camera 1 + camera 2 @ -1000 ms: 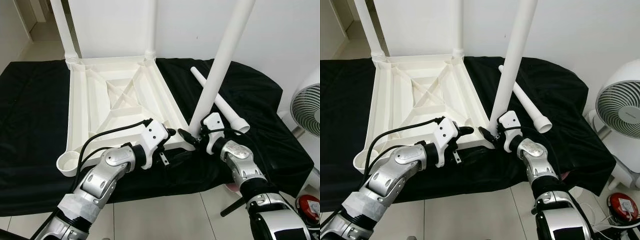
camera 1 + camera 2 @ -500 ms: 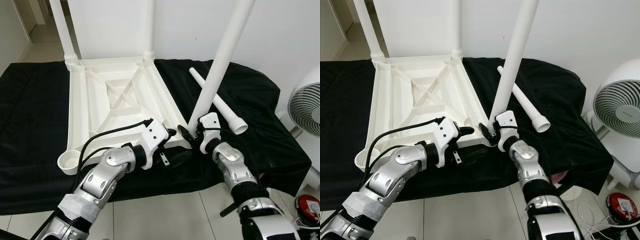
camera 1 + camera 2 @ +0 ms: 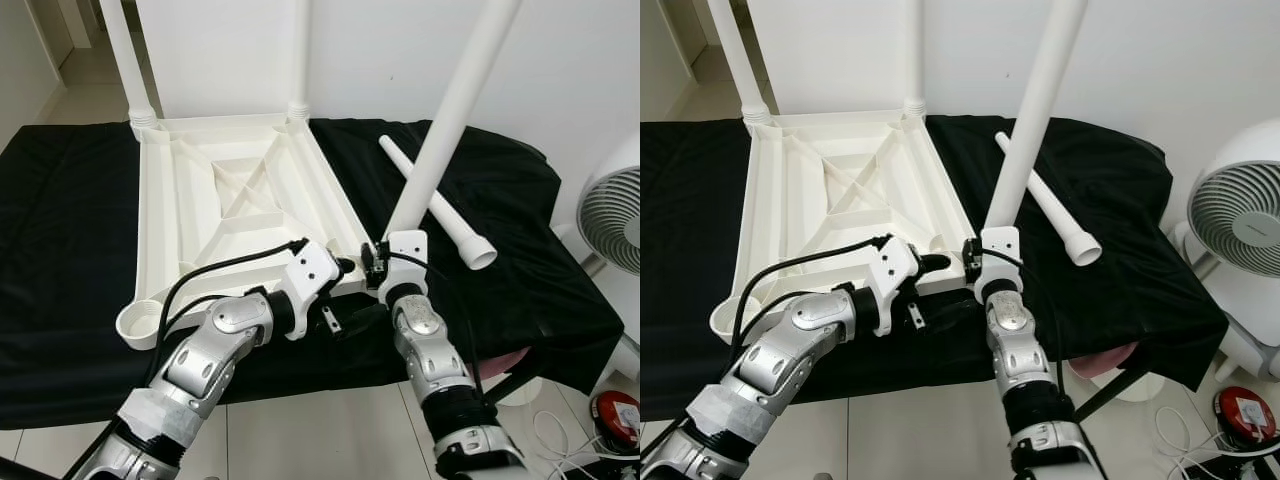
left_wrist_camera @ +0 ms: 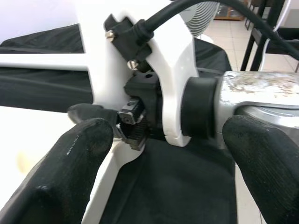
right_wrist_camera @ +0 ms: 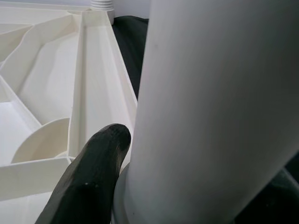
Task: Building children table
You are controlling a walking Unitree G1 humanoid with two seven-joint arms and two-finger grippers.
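Table top [image 3: 230,200], upturned on the black cloth [image 3: 60,250], carries two legs at its far corners. Our right gripper [image 3: 372,270] pinches a third leg [image 3: 440,130] at the near right corner socket, still leaning about as much as before. Our left gripper [image 3: 345,266], fingers spread, hovers beside that corner. A fourth leg [image 3: 440,205] lies on the cloth beyond.

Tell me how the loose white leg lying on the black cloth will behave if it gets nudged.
The loose leg is a smooth round tube, so it would probably roll. It narrows from a flared open end, so it would likely curve rather than roll straight. The soft black cloth under it may slow it.
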